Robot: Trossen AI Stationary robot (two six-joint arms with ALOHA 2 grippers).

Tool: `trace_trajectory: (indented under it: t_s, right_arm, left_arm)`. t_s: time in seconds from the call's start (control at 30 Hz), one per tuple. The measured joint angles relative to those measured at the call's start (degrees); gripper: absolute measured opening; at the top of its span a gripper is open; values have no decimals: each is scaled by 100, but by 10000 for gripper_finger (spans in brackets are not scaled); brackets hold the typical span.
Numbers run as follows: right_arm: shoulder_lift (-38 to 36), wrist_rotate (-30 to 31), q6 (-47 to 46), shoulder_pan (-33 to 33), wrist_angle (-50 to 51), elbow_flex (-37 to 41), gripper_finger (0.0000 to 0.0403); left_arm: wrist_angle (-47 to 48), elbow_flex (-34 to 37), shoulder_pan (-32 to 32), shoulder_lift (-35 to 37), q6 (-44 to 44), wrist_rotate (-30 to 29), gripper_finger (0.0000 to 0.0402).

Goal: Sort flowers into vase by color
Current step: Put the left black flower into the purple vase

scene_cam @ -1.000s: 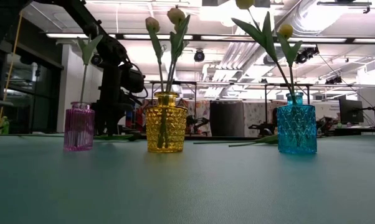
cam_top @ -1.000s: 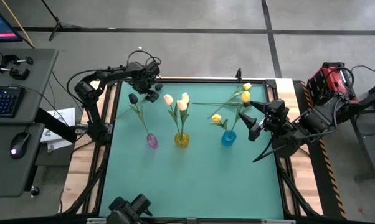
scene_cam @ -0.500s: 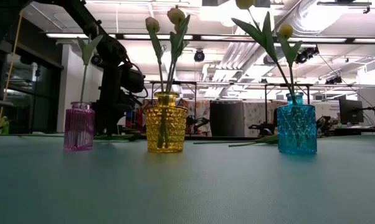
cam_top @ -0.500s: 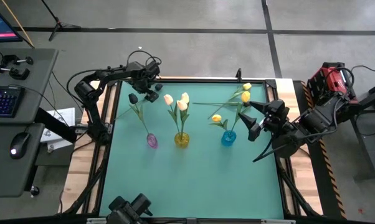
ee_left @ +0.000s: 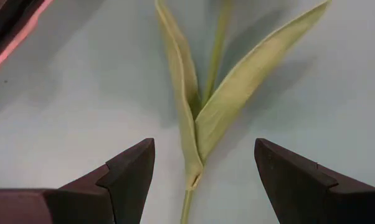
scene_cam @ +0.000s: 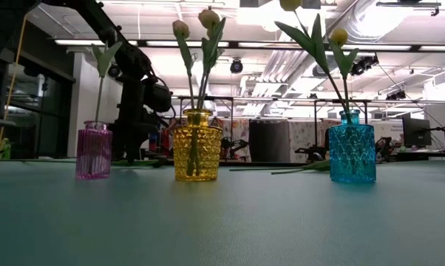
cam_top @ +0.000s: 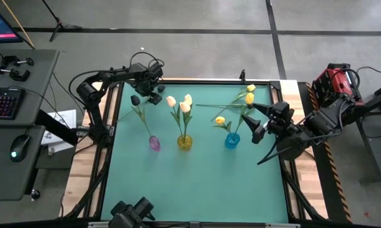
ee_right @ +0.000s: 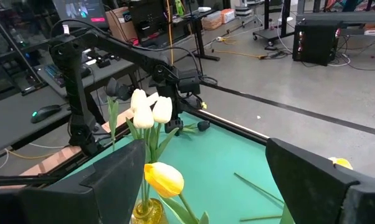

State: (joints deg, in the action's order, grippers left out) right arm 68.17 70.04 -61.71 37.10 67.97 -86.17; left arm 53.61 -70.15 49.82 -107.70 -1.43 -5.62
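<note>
Three vases stand in a row: pink (cam_top: 154, 144) with a black tulip (cam_top: 135, 100), yellow (cam_top: 185, 142) with cream tulips (cam_top: 185, 106), blue (cam_top: 232, 140) with yellow tulips (cam_top: 219, 120). A further yellow tulip (cam_top: 231, 101) lies flat by the far edge. My left gripper (cam_top: 154, 96) hovers open at the far left corner. In its wrist view the fingers (ee_left: 204, 143) stand on either side of a green stem with leaves (ee_left: 203, 118) lying on the table, its head hidden. My right gripper (cam_top: 257, 123) waits open, raised beside the blue vase.
The teal mat (cam_top: 197, 183) has bare room on its near half. A black frame rail (cam_top: 197, 80) runs along the far edge. In the low view, the lying stems (scene_cam: 289, 170) show behind the vases. Desks and equipment stand beyond the table's left and right sides.
</note>
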Motion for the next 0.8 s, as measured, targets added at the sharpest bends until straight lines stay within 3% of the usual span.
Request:
trace_trajectory:
  t_s: [0.4,0.53,0.7,0.8]
  right_arm:
    - [1,0,4,1,-43,0,321]
    - [1,0,7,0,-33,0,321]
    - [0,0,20,2,-5,0,321]
    - [1,-1,22,0,-5,0,321]
  left_arm:
    - [39,-22,-171,-367,-102,-64,250]
    - [49,-22,-204,-373,73,-7,178]
    - [189,-61,-208,-371,149,0,25]
    - [150,-81,-183,-233,118,-210,14]
